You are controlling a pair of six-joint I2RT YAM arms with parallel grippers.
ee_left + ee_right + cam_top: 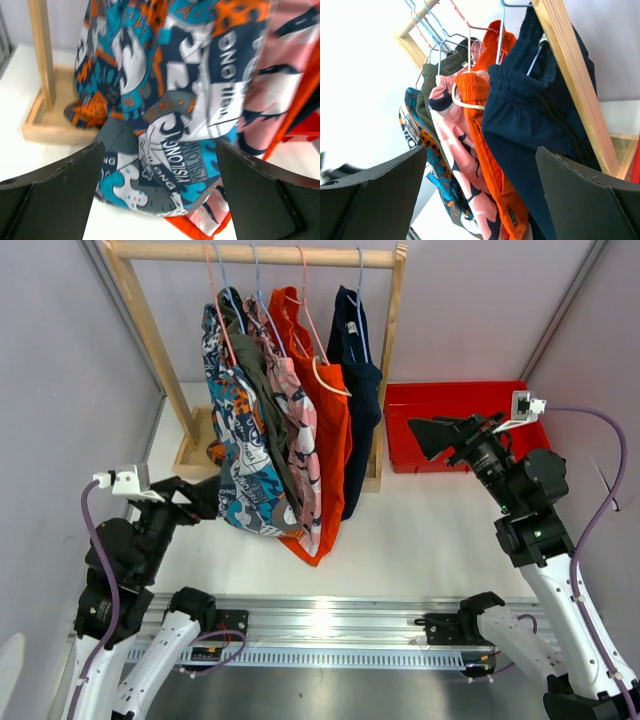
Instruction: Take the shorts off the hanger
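Rack: wooden frame [250,253] at the far side of the worktop [430,530], w/ a round top bar, two posts and a flat wooden base.
Hangers: thin wire hangers [305,300], pink and blue, hooked on the top bar side by side.
Shorts, general: all five pairs hang on the rack, each on its own hanger, packed close together.
Cartoon shorts [240,455]: blue/orange/white print, leftmost in the top view. Lower part hangs down near the worktop and the rack base.
Olive shorts [262,390]: second from left, mostly hidden btw its neighbours.
Pink shorts [303,440]: dark pattern, third in the row, touching the orange pair.
Orange shorts [332,440]: plain bright colour, fourth in the row.
Navy shorts [362,390]: rightmost, just beside the right post.
Left tool [157,147]: fingers spread wide, gripping nothing. It points at the cartoon shorts, which fill the left wrist view just ahead. Whether a finger touches the fabric, cannot tell.
Right tool [481,149]: also spread wide, gripping nothing. In the top view it hangs over the front of the red bin, apart from the navy shorts. The right wrist view looks up at the waistbands of the navy and orange pairs.
Red bin [450,405]: on the worktop, right of the rack.
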